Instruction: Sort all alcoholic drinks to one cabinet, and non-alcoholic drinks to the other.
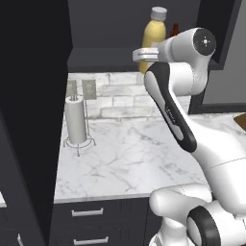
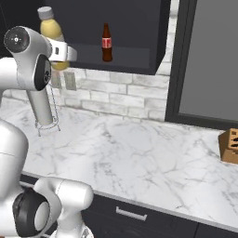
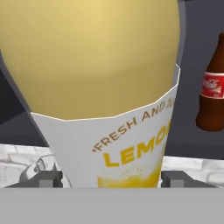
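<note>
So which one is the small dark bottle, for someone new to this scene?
Find the open dark upper cabinet above the marble counter. On its shelf, the small brown bottle stands beside a fat yellow juice bottle. It is slimmer, darker, with a red label.

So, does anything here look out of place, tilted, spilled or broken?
Nothing stands out. The yellow juice bottle is upright between the fingers at the open cabinet; the small brown bottle stands upright on its shelf.
</note>
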